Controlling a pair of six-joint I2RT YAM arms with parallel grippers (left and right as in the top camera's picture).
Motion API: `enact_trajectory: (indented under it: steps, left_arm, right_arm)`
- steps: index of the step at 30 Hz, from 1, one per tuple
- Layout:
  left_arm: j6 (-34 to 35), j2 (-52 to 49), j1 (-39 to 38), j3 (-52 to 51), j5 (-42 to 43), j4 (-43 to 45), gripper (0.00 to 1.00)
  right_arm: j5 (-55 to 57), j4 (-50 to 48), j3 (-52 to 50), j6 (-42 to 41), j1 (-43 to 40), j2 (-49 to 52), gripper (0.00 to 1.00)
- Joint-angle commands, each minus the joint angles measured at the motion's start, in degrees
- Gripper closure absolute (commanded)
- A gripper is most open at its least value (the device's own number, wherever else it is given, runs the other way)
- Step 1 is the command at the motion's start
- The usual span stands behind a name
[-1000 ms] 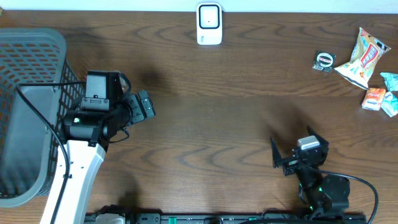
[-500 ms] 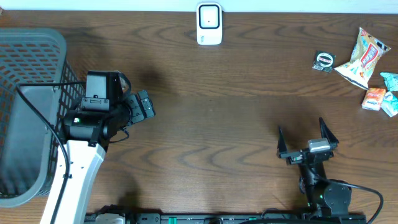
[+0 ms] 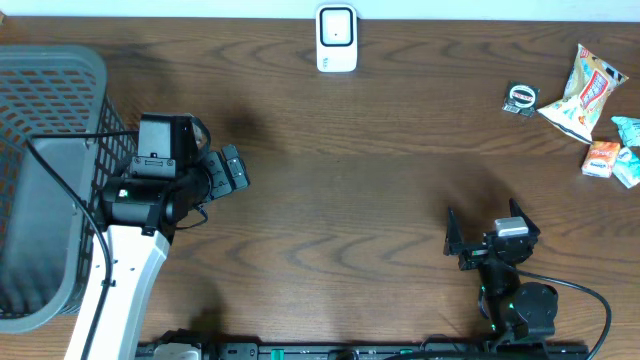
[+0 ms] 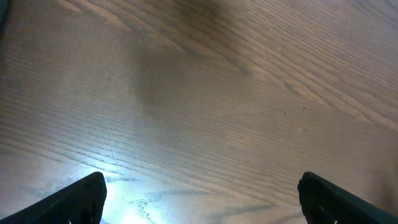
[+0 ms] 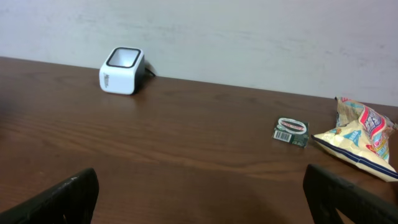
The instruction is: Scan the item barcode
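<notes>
The white barcode scanner stands at the table's far edge, centre, and shows in the right wrist view as a white box facing up. The items lie at the far right: a small dark packet with a barcode label, and a yellow snack bag. My right gripper is open near the front edge, well short of them, with nothing between its fingers. My left gripper is open over bare wood at the left.
A grey mesh basket fills the left end, with the left arm beside it. Small orange and light blue packets lie at the right edge, in front of the snack bag.
My right gripper has swung round near the front edge and now faces the far side of the table. The left arm has not moved.
</notes>
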State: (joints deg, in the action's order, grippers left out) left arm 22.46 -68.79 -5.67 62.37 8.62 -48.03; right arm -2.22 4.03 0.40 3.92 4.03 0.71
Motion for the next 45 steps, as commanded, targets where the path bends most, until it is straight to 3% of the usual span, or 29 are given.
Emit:
enact_trajectory:
  steps: [1, 15, 26, 45]
  left_arm:
    - [-0.15, -0.07, 0.35, 0.50, -0.74, -0.15, 0.02]
    - [-0.15, -0.07, 0.35, 0.50, -0.76, -0.15, 0.02]
    - [-0.15, -0.07, 0.35, 0.50, -0.74, -0.15, 0.02]
    - [-0.15, -0.07, 0.35, 0.50, -0.74, -0.15, 0.02]
  right_arm:
    - [1.05, 0.28, -0.09, -1.09, -0.31, -0.39, 0.01]
    - [1.90, 0.50, -0.09, -1.49, -0.31, -0.39, 0.01]
    - [2.01, 0.55, -0.09, -7.15, -0.63, -0.39, 0.01]
    - [1.20, 0.31, -0.09, -7.10, -0.63, -0.39, 0.01]
